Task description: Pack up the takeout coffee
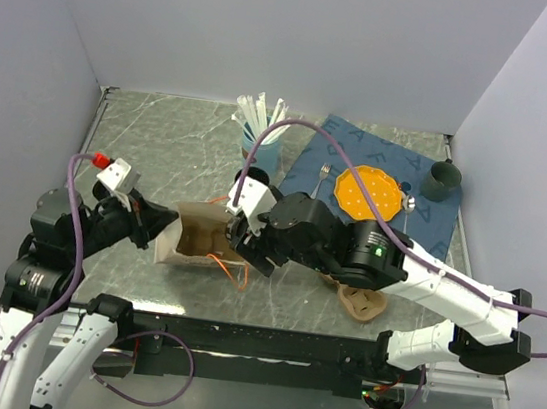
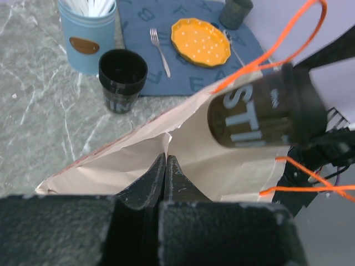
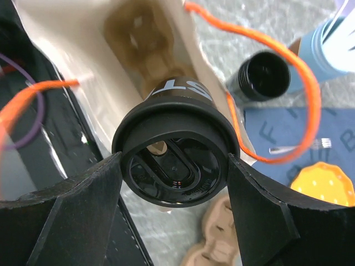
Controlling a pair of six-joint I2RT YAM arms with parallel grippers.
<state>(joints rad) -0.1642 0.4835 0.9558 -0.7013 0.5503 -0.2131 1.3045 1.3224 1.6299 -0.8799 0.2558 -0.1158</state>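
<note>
Holding the takeout coffee (image 2: 252, 113) on its side at the mouth of the paper bag (image 2: 138, 160), base pointing inward, lid facing outward. Clamping the lid end with the right gripper (image 3: 175, 162), fingers spread wide around the lid rim. Pinching the bag's near rim with the left gripper (image 2: 165, 174), fingers pressed flat together, apparently propping the mouth open.

Carrying out the insertion step, by the look of it: cup partly across the opening, not yet seated. Judging the next move as calling for a straight advance toward the cardboard carrier (image 3: 136, 33) deep in the bag, steering clear of the orange handle (image 3: 318, 97) looping at 3 o'clock of the lid, and releasing only after seating the cup.

Revealing that carrier in the right wrist view alone, at 12 o'clock of the lid. Revealing the cup's sideways lie and its reach across the bag wall in the left wrist view alone. Catching the lidless black cup (image 2: 122, 77) in both, at 10 o'clock of the coffee in the left wrist view. Hiding the coffee almost fully behind the right wrist in the top view, bag at 9 o'clock of that gripper.
</note>
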